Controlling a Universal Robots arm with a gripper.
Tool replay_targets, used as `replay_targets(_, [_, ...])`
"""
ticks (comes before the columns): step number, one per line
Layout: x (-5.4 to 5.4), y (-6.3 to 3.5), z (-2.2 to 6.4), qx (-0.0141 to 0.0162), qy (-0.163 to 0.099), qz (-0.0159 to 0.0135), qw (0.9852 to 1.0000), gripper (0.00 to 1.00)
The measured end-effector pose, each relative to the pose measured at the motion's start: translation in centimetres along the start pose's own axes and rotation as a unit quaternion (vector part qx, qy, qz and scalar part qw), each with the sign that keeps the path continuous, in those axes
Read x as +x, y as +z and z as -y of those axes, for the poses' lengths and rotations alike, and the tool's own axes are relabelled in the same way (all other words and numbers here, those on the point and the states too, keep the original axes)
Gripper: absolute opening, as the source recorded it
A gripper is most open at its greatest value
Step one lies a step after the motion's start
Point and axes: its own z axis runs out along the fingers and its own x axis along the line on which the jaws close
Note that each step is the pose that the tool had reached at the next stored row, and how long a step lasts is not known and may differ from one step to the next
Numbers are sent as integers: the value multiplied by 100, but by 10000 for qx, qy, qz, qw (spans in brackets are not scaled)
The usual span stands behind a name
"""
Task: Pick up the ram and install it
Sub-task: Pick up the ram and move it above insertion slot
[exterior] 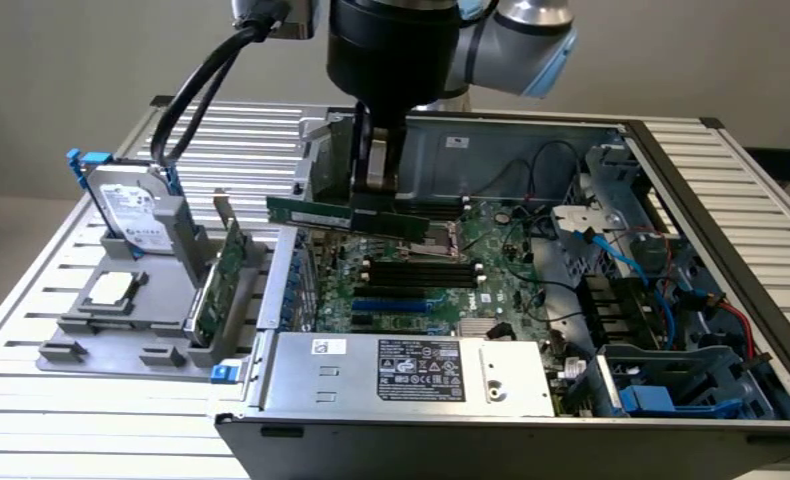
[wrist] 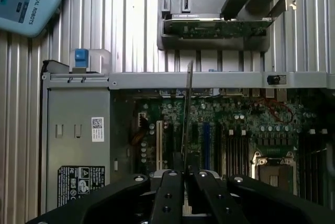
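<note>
In the exterior view, upper centre, the gripper (exterior: 375, 200) pinches the ram (exterior: 318, 213) above the motherboard (exterior: 502, 290). By my judgement, pickup is done and installing is in hand. In the wrist view the ram stands edge-on between the fingers (wrist: 170, 198). Seating calls for aligning its edge with a black slot (exterior: 422, 272).

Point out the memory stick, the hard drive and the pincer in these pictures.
memory stick (exterior: 312, 212): exterior view, its free green end.
hard drive (exterior: 135, 218): exterior view, its labelled face.
pincer (wrist: 186, 171): wrist view, midway between its fingertips.
</note>
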Motion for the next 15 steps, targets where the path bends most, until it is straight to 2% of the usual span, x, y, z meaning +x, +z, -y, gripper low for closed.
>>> replay_targets(2, [-27,20,24,15,-16,-16,10000,14])
replay_targets(10, [-147,67,186,59,-19,-14,10000,14])
replay_targets(12, [-163,68,229,69,-20,-3,10000,14])
replay_targets(15, [-178,62,294,85,-24,38,10000,14])
